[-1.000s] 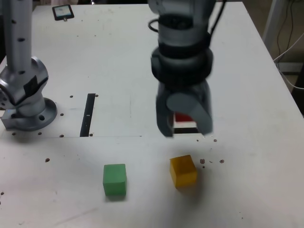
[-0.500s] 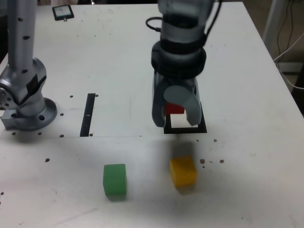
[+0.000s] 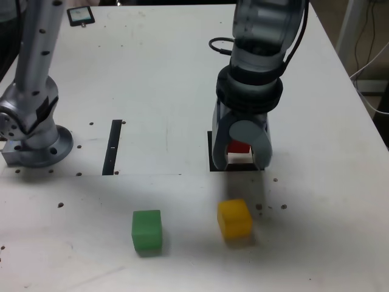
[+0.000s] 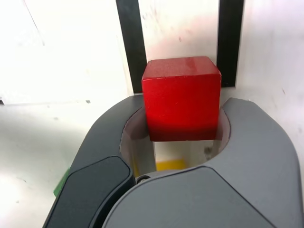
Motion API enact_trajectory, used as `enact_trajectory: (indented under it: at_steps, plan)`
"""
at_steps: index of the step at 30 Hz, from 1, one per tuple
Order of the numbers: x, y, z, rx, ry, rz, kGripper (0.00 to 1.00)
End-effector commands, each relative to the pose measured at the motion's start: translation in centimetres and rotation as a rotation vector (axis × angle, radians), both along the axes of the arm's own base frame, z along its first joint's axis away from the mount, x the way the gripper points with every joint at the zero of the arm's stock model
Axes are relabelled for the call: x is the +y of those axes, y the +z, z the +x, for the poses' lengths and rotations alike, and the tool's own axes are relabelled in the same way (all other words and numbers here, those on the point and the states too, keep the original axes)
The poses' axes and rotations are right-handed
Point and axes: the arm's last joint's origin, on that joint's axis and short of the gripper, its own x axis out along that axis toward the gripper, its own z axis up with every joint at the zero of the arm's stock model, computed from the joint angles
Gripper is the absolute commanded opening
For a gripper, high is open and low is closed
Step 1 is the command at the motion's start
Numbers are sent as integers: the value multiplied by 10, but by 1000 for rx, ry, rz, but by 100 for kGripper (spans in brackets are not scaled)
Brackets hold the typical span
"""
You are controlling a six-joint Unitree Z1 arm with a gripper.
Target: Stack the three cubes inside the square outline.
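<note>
Pinching the red cube [image 4: 182, 102] in the gripper [image 3: 241, 165], above or close to the square outline [image 3: 212, 159] on the tabletop [image 3: 182, 267]. Apparently busy with the first step of the stack: laying down the bottom cube. Waiting outside the frame for a turn, on the exterior view's lower side: the green cube [image 3: 147, 234] and, more to the right, the yellow cube [image 3: 234, 222], well apart from each other.

Called for next, by the look of it: centring over the white middle, squaring up with the black sides, lowering gently to full contact, then spreading wide enough to back off without a nudge. Likely to go wrong: settling askew or across the border, and so leaving a poor footing for the other two.

Visible only in the exterior view: the arm's base [image 3: 42, 146], the narrow black strip [image 3: 112, 149] and the whole spread of waiting cubes. Clear only in the wrist view: the grip itself, snug on opposite sides of the red block, mostly masked from outside by the gripper. Impossible to tell for certain from either: whether touching down or hanging just above the surface.
</note>
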Motion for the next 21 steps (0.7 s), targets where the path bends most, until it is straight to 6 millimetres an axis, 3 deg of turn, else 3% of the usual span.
enact_trajectory:
  at_steps: [1, 15, 21]
  plan:
    - [4, -1, 0, 3, 4, 1, 23]
    - [20, -14, -2, 4, 30, -19, 25]
    - [25, -17, -2, 14, 26, -29, 35]
